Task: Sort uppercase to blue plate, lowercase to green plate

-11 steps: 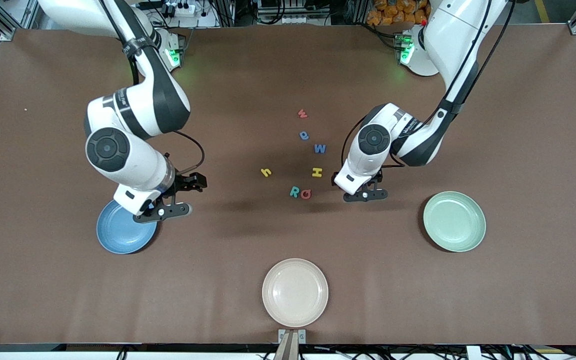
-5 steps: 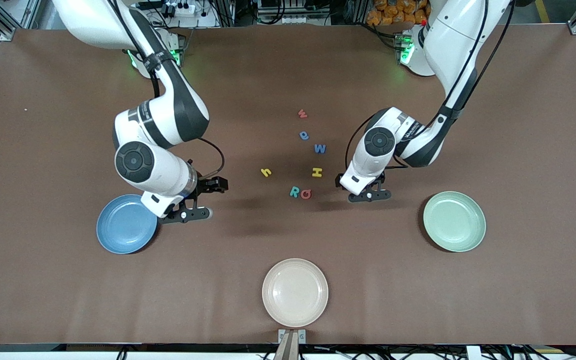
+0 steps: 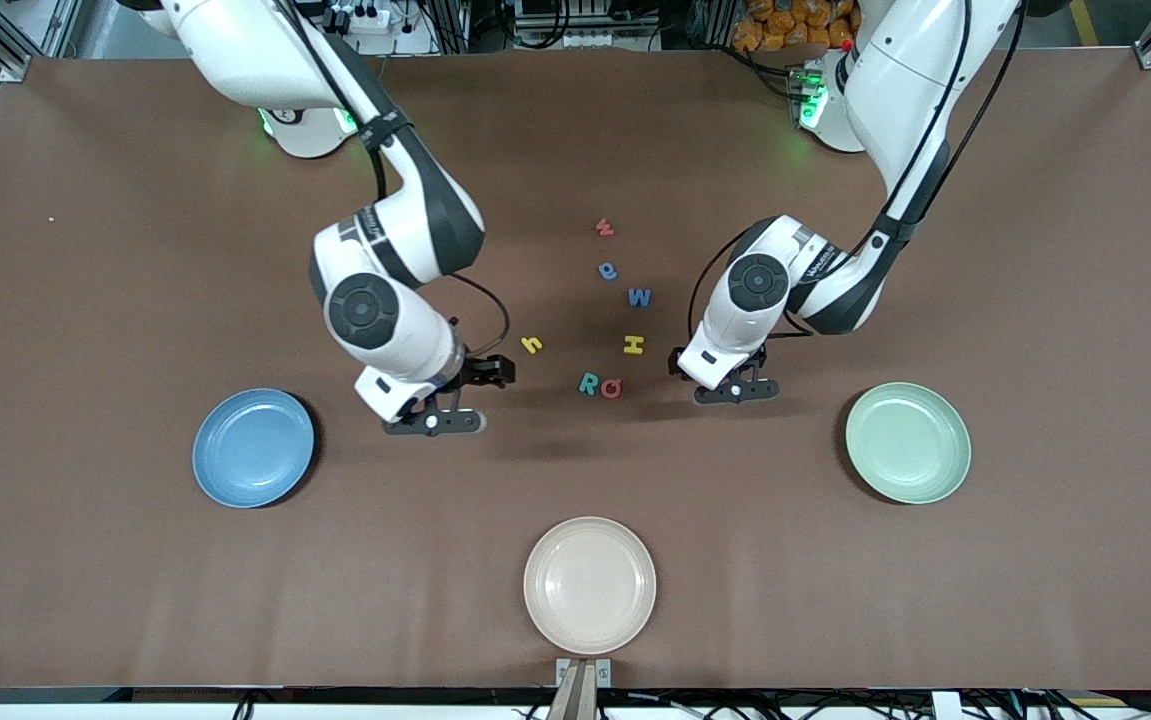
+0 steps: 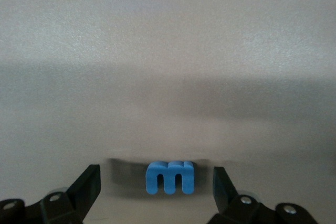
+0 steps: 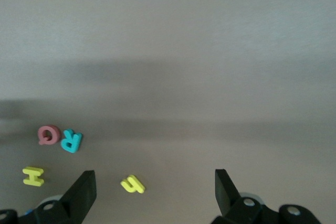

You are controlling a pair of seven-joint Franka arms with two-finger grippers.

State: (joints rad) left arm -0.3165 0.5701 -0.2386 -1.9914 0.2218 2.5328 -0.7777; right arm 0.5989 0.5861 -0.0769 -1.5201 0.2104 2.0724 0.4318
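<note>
The left tool (image 3: pixel 732 392) is down low on the tabletop (image 3: pixel 835 600), close to the red Q (image 3: pixel 612 388). Its 2 fingers (image 4: pixel 88 183) are spread wide, 1 on each side of the blue m (image 4: pixel 170 177). They do not touch the m yet. The m lies flat on the tabletop between them.

This step is picking up the m. The m is a small letter, so it goes to the green plate (image 3: pixel 907 442), which sits toward the left arm's end. I think the next move is to squeeze the fingers onto the m, lift it, and carry it over to that plate.

The right tool (image 3: pixel 432 422) hangs over bare tabletop, close to the yellow h (image 3: pixel 532 345). Its fingers are spread too, and it holds nothing.

The blue plate (image 3: pixel 253 447), the green plate and the cream plate (image 3: pixel 589 585) have no letters in them. The teal R (image 3: pixel 589 383), yellow H (image 3: pixel 634 345), blue W (image 3: pixel 640 297), blue e (image 3: pixel 608 270) and red w (image 3: pixel 605 228) lie on the tabletop, so the sorting looks just begun.
</note>
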